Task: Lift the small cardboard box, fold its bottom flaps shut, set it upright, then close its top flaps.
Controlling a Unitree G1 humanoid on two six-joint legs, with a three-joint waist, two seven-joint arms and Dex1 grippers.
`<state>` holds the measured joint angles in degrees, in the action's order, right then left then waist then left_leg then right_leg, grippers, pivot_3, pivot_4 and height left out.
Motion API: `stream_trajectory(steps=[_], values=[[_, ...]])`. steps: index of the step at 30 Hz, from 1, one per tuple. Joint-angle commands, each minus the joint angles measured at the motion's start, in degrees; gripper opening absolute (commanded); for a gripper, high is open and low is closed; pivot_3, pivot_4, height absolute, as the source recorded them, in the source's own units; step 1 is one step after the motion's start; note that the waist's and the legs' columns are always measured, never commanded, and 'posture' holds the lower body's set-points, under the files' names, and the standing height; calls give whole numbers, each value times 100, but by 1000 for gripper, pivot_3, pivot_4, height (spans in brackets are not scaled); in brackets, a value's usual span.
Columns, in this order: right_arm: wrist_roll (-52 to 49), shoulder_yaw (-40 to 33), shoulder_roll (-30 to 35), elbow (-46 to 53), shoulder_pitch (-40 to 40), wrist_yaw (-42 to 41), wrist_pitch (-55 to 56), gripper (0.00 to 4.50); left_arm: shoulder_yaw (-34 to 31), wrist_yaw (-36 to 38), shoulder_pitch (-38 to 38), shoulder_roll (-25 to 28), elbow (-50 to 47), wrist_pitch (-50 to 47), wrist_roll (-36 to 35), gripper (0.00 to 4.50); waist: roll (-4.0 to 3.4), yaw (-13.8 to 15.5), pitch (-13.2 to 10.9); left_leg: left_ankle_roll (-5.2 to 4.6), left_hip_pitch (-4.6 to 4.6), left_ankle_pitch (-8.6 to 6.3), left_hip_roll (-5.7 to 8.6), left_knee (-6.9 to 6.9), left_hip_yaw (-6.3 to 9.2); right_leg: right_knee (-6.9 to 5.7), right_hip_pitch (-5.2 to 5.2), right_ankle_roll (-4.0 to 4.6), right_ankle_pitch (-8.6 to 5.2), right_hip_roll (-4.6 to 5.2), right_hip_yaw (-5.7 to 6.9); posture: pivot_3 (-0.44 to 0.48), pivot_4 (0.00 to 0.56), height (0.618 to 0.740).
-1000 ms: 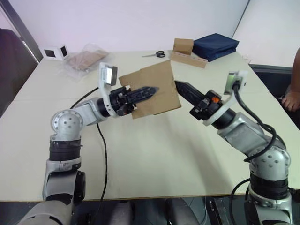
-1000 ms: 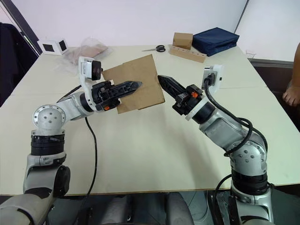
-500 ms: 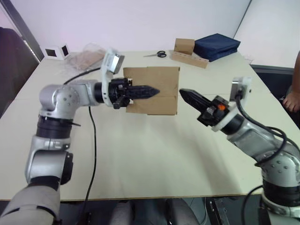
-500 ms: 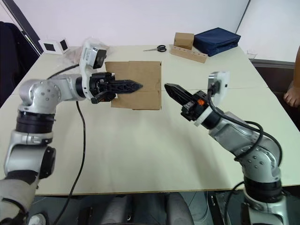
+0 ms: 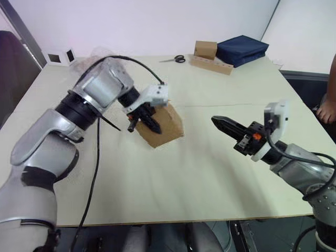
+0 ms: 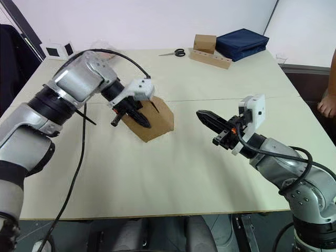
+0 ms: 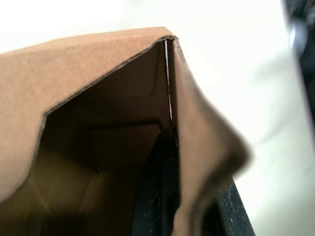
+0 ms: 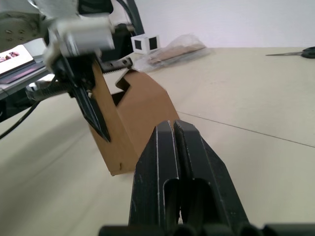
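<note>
The small cardboard box (image 6: pixel 156 122) is tilted on one corner, low over the left-centre of the table (image 6: pixel 173 173); whether it touches the table I cannot tell. My left gripper (image 6: pixel 146 124) is shut on one side wall. The left wrist view looks into the brown open box (image 7: pixel 98 118), with one black finger (image 7: pixel 157 196) inside against that wall. My right gripper (image 6: pixel 201 114) is shut and holds nothing. It hovers to the right of the box, pointing at it with a clear gap. The right wrist view shows its closed fingertips (image 8: pixel 172 127) short of the box (image 8: pixel 140 110).
At the back of the table stand another brown box (image 5: pixel 205 50) with a long cardboard strip (image 5: pixel 211 65), a navy bag (image 5: pixel 241 50) and scissors (image 5: pixel 177 59). A white cube (image 5: pixel 58 56) and a plastic-wrapped bundle (image 8: pixel 172 48) lie at the back left. A person's hand (image 5: pixel 328 111) is at the right edge.
My left arm has swung the box down from mid-air toward the table and turned it onto a corner. My right gripper has drawn back to the right, away from the box.
</note>
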<state>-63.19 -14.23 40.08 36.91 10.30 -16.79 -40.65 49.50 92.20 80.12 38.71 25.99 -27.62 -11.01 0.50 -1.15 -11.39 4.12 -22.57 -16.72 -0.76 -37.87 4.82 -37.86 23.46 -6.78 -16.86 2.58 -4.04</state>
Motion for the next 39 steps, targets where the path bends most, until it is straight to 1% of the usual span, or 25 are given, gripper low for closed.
stream_trajectory(steps=[1, 4, 7, 10, 11, 12, 13, 14, 17, 18, 19, 24, 27, 29, 31, 34, 39], values=[[104, -5, -158, 307, -19, 110, 159, 60, 407, 30, 261, 38, 7, 672, 359, 0, 3, 2, -6, 0, 0, 0, 0, -1, 0, -1, 0, 0, 0, 0, 0, 0, 150, 740], [189, 89, -284, 372, -1, 200, 160, 60, 600, 30, 301, -57, -58, 782, 457, 0, 8, 2, -11, 0, -1, 0, 0, -5, 0, -4, 0, 0, 0, 0, 0, 0, 150, 740], [273, 163, -375, 411, 34, 259, 152, 60, 587, 30, 225, -166, -196, 819, 605, 0, 7, 1, -11, 0, -1, 0, 0, -5, 1, -5, 0, -1, 0, 0, 0, 0, 150, 740], [303, 207, -421, 420, 57, 283, 153, 0, 633, 30, 268, -250, -490, 528, 621, 789, 7, 3, -11, 0, -2, 0, 0, -5, 1, -5, 0, -1, 0, 0, 1, 0, 150, 740], [312, 220, -430, 421, 61, 279, 151, 0, 638, 30, 281, -249, -539, 477, 619, 1149, 7, 3, -11, 0, -2, 0, 0, -5, 1, -5, -1, -1, 0, 0, 1, 0, 150, 740], [322, 223, -435, 422, 55, 268, 149, 0, 641, 30, 318, -232, -614, 416, 606, 1656, 7, 1, -11, 0, -2, 0, 0, -6, 1, -6, -1, -1, 0, 0, 1, 0, 150, 740], [330, 222, -441, 423, 50, 258, 146, 0, 641, 30, 343, -219, -671, 365, 596, 1910, 7, 1, -11, 0, -2, 0, 0, -6, 1, -6, -1, -1, 0, 0, 1, 0, 150, 740], [340, 224, -448, 423, 48, 252, 143, 0, 641, 30, 358, -209, -714, 328, 590, 2439, 7, -7, -11, 0, -1, 0, 0, -7, 1, -8, 0, -1, 0, 0, 1, 0, 150, 740], [349, 231, -442, 422, 47, 215, 130, 0, 586, 30, 597, -207, -861, 52, 415, 3553, 6, -7, -12, -1, 1, 0, 0, -7, 1, -11, 0, -1, 0, -2, 0, 0, 150, 740], [355, 234, -432, 419, 45, 197, 125, 0, 560, 30, 711, -206, -888, -57, 332, 4061, 6, -5, -12, -1, 1, 0, 0, -7, 3, -11, 0, -1, 0, -2, 1, 0, 150, 740], [361, 236, -427, 417, 45, 186, 122, 0, 548, 30, 783, -203, -901, -127, 278, 4442, 6, -5, -12, 0, 0, 0, 0, -7, 2, -11, 0, -1, 0, -2, 1, 0, 150, 740], [361, 231, -420, 354, 111, 119, 105, 0, 476, 30, 1232, -147, -729, -399, -11, 4442, 6, -4, -12, -1, 1, -1, 0, -9, 2, -11, -1, -2, 0, -1, 1, 0, 150, 740], [388, 273, -406, 227, 238, 5, 86, 0, 238, 30, 1484, 86, -575, -546, -368, 4442, 3, -35, -14, -1, 1, -1, 0, -10, 1, -13, 0, -2, 0, -2, 0, 0, 150, 740], [456, 313, -422, 120, 318, -67, 86, 0, 63, 30, 1497, 258, -513, -674, -626, 4442, -1, -93, -16, -3, 1, -2, 0, -9, 2, -13, 2, -2, -1, -3, 0, 0, 150, 740], [606, 394, -442, 22, 378, -143, 111, 0, -283, 30, 1362, 309, -434, -774, -797, 4442, -1, -125, -16, -6, 1, -3, -1, -9, 3, -13, 1, -3, -2, -3, 1, 0, 150, 740], [821, 568, -540, -183, 525, -238, 153, 0, -1145, -57, 902, 313, -259, -1062, -931, 4442, -2, -136, -16, -6, 2, -3, 0, -10, 2, -15, -1, -3, -2, -1, 1, 0, 150, 740], [1249, 858, -659, -482, 709, -422, 219, 0, -2750, -853, -36, 189, -346, -1440, -1483, 4442, -4, -143, -19, -7, 4, -4, -2, -12, 4, -23, 2, -2, -4, -3, 2, 0, 150, 740]])
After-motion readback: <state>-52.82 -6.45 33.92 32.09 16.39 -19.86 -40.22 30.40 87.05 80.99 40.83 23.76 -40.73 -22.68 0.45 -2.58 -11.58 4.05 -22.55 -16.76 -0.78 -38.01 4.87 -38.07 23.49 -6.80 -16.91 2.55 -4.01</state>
